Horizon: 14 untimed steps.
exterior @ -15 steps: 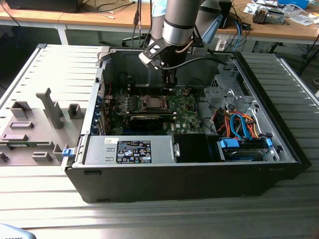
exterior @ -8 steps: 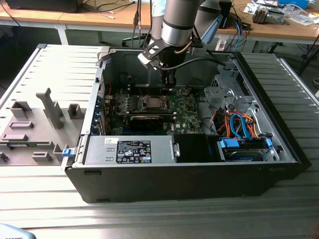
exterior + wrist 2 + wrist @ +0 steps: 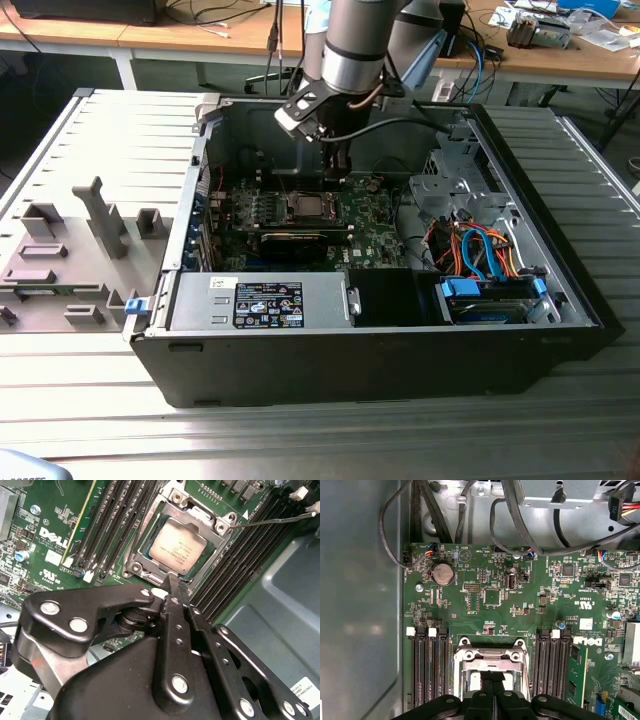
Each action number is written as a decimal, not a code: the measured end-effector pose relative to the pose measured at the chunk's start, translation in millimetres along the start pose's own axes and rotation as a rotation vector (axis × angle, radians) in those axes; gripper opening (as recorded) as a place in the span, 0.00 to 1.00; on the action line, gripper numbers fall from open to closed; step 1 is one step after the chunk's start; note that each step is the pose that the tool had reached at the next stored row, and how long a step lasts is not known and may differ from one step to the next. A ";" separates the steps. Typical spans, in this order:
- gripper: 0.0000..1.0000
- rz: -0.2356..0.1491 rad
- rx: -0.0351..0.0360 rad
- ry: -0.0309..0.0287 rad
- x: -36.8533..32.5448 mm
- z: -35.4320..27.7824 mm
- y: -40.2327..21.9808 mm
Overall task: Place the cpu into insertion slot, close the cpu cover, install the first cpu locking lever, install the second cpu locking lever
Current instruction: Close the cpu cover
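Note:
The cpu (image 3: 177, 545) lies flat in the insertion slot (image 3: 310, 207) on the green board, its silvery top showing. The cpu cover (image 3: 200, 512) lies down around it, and the chip shows through its window. A thin metal lever (image 3: 272, 520) sticks out sideways from one corner of the socket, over the memory slots. My gripper (image 3: 173, 582) hangs just above the socket's edge, fingers pressed together with nothing between them. In the first wrist view the fingertips (image 3: 492, 679) sit over the cover (image 3: 490, 656). In the exterior view the gripper (image 3: 340, 170) reaches down into the open computer case.
Black memory slots (image 3: 427, 665) flank the socket on both sides. The case wall (image 3: 360, 605) and cables (image 3: 520, 535) are close by. A power supply (image 3: 260, 300) and a drive bay with blue and orange cables (image 3: 485, 260) fill the case front. A grey fixture tray (image 3: 70, 250) lies at the exterior view's left.

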<state>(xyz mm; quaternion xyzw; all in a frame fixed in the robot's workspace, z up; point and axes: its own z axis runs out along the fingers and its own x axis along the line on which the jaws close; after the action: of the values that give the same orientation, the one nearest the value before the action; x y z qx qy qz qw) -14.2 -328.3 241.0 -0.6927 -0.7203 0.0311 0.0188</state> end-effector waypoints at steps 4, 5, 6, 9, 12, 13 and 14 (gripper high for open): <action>0.11 0.000 0.0000 0.0000 0.1 1.2 -1.4; 0.11 0.000 0.0000 0.0000 0.1 1.4 -1.7; 0.11 0.000 0.0000 0.0000 0.1 1.7 -2.1; 0.11 0.000 0.0000 0.0000 0.2 2.5 -2.8; 0.11 0.000 -0.0001 0.0001 0.2 3.3 -3.4; 0.11 0.000 0.0000 0.0000 0.2 3.8 -3.9; 0.11 0.000 0.0000 0.0000 0.2 4.1 -4.2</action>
<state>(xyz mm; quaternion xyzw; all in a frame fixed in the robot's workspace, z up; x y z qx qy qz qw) -18.7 -328.3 237.2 -0.6927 -0.7203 0.0311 0.0187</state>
